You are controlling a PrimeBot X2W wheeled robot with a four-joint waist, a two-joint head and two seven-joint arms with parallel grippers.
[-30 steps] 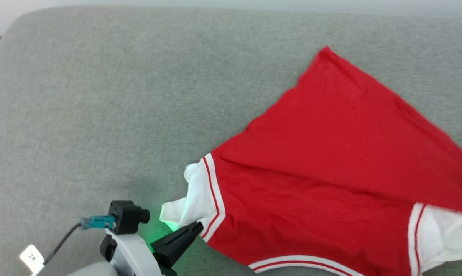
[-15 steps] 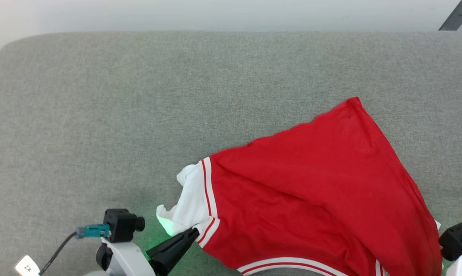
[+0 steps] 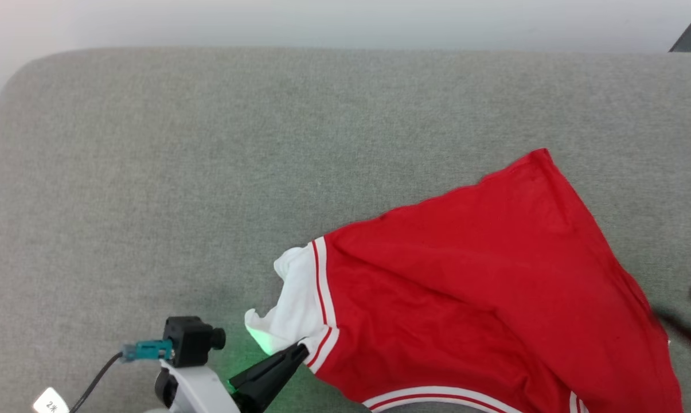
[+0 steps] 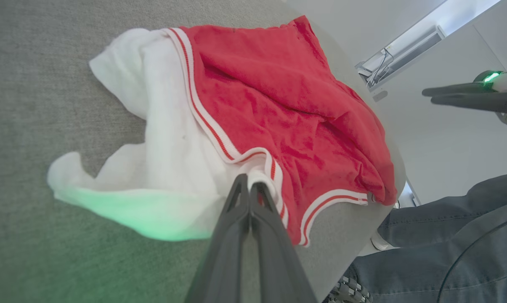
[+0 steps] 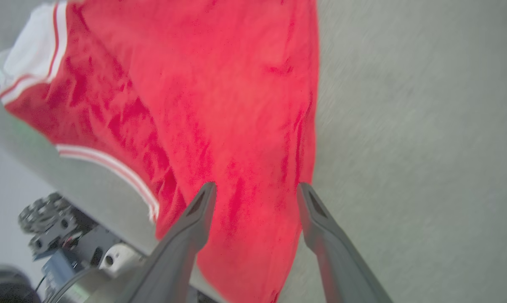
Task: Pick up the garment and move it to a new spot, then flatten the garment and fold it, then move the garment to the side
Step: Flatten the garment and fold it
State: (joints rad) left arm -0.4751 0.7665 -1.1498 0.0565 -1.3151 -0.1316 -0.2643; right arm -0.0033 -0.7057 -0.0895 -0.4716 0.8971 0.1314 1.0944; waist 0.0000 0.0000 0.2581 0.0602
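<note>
**Garment part-spread, one corner held.** The garment lies on the near right part of the grey fabric-covered worktop, red side up, and its near edge runs over the worktop's near rim. Its long axis runs from the white sleeve at your left up to the pointed far corner at your right.

Your left gripper has its fingers together, clamped on the striped trim where that sleeve joins the red body. Your right gripper has its fingers apart and holds nothing. It hangs well above the red cloth near the cloth's right edge, so the fabric lies directly ahead of and beneath the fingers. The right arm is therefore the nearer one for taking the free side.

Half a second earlier, the right wrist's camera housing stood at the lower right of the head view, where there is now only a dark blur. A second earlier, the second white sleeve lay exposed there, though the camera has also shifted.
</note>
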